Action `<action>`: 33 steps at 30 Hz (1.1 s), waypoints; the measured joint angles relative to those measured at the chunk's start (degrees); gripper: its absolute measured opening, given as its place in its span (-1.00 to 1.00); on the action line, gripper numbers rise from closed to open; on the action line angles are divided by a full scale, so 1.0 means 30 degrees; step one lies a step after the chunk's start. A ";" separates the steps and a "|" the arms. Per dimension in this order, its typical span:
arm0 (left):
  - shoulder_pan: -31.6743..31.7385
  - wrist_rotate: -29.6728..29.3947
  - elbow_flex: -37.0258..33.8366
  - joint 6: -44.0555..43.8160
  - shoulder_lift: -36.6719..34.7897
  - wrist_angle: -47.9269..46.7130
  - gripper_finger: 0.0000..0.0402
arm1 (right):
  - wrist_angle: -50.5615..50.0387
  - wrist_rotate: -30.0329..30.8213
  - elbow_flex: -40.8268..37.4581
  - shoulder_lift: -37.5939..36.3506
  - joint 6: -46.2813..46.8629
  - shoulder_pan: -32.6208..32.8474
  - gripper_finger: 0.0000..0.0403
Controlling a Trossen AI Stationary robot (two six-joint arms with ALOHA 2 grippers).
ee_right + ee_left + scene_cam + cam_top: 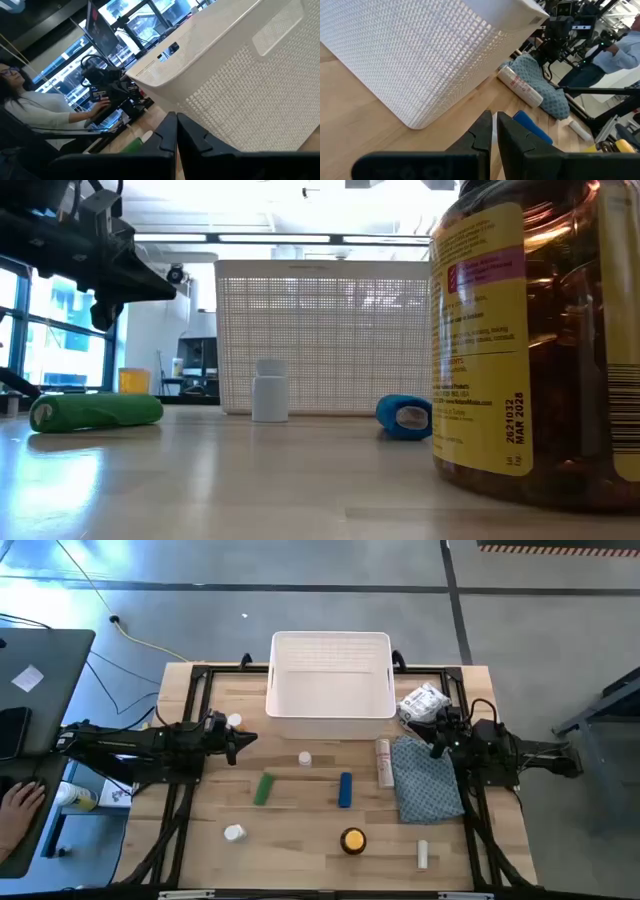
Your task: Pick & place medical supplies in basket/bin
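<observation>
Supplies: bottles, green piece (264, 788) and blue piece (345, 790) are lying scattered on the counter (300, 840), outside the bin (330, 687).
Hands: left hand (238, 740) and right hand (436, 745) are hovering closed, empty.
Risk: closed fingers could, if lowered, knock the small white bottle (304, 758) over.

Left hand (240, 740) empty, fingers nearly together, raised at left side, right hand (437, 743) closed, empty, opposite

Matt lattice plastic bin (330, 690), pale smooth wood table (300, 840)
</observation>
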 joint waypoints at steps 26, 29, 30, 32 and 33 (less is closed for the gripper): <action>0.0007 -0.1318 0.1274 -0.4465 0.0217 0.4036 -0.69 | 0.3518 0.0650 -0.0036 0.0015 0.0956 0.0000 -1.00; 0.0007 -0.1774 0.2828 -0.3271 0.0723 0.3812 -0.73 | 0.5791 0.0339 -0.0036 0.0015 0.1070 0.0007 -1.00; 0.0007 -0.1965 0.3446 -0.2797 0.1004 0.3728 -0.76 | 0.6557 0.0325 -0.0034 0.0015 0.1182 0.0007 -1.00; 0.0007 -0.2220 0.4888 -0.1647 0.1726 0.3352 -0.82 | 0.7838 0.0140 -0.0029 0.0015 0.1298 0.0007 -1.00; 0.0007 -0.2243 0.5683 -0.0989 0.2163 0.2975 -0.84 | 0.8353 0.0007 -0.0029 0.0015 0.1304 0.0007 -1.00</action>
